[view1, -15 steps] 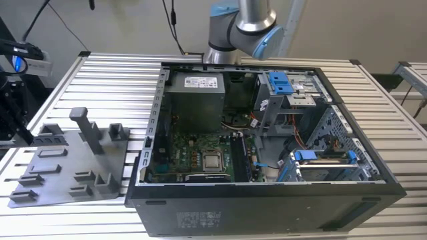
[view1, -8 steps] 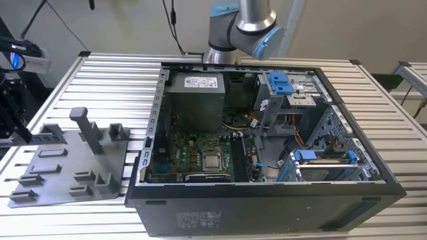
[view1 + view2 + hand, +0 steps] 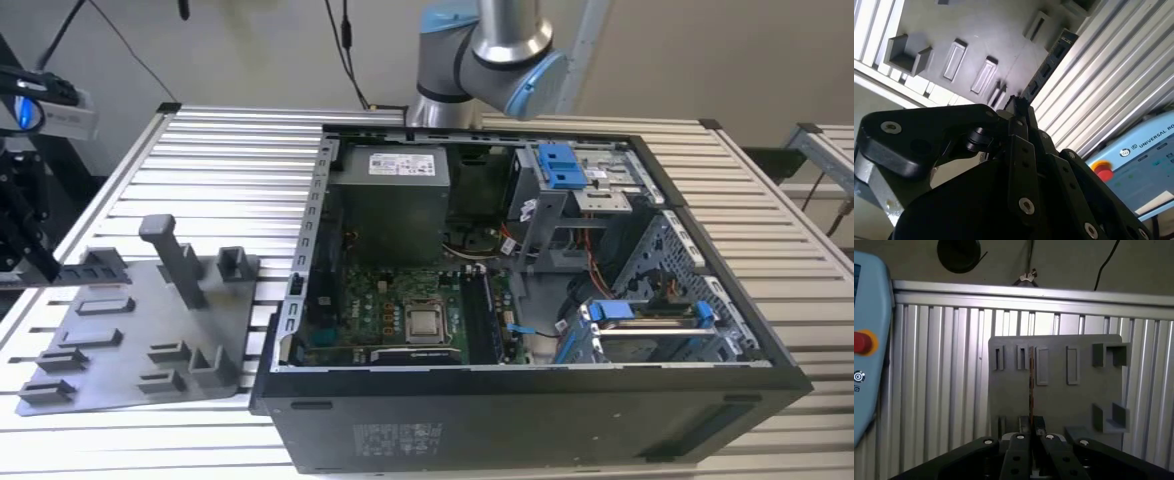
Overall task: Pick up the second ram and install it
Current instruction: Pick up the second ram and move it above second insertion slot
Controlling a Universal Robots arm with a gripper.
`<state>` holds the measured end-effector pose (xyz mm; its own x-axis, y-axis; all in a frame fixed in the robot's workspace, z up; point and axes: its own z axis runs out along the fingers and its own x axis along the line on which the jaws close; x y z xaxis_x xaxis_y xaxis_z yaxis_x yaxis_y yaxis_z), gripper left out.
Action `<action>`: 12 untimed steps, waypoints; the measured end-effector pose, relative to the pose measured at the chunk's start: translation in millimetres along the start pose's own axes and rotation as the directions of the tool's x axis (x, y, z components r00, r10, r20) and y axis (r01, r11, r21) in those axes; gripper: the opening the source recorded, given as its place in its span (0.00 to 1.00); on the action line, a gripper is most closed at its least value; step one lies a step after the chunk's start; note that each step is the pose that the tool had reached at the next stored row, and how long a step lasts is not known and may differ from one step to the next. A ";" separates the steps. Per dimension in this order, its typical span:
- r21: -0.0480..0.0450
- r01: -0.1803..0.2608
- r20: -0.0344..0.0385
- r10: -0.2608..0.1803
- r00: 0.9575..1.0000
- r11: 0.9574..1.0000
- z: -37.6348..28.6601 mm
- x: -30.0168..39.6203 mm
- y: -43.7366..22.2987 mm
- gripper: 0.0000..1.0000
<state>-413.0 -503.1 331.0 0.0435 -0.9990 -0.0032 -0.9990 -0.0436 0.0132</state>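
Observation:
My gripper [image 3: 1031, 429] is shut on the second ram [image 3: 1030, 385], which I see edge-on as a thin line running out from between the fingers in the first wrist view. In the second wrist view the ram [image 3: 1046, 67] is a long dark strip with chips, sticking out past the fingertips [image 3: 1015, 105]. It hangs above the grey holder plate [image 3: 1079, 400], apart from it. At the exterior view's left edge the dark gripper [image 3: 34, 262] hangs over that plate [image 3: 134, 340]. The open computer case [image 3: 534, 400] lies to its right, with the motherboard [image 3: 387, 310] exposed.
The plate carries upright posts [image 3: 171, 255] and several slots. A teach pendant with a red button [image 3: 861, 342] lies beside the plate on the ribbed metal table [image 3: 944, 390]. Inside the case are a power supply [image 3: 390, 195], blue drive clips [image 3: 561, 165] and cables.

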 end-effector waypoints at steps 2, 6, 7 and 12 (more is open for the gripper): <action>0.000 0.000 0.000 0.000 1.000 1.000 -3.0 0.0 0.0 0.14; 0.000 -0.001 0.000 0.001 1.000 1.000 -8.7 0.0 0.1 0.14; 0.000 -0.001 0.000 0.001 1.000 1.000 -10.2 0.0 0.2 0.14; 0.000 -0.001 0.000 0.001 1.000 1.000 -18.3 -0.1 0.3 0.14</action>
<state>-413.0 -503.1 349.3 0.0423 -0.9991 -0.0033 -0.9990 -0.0424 0.0131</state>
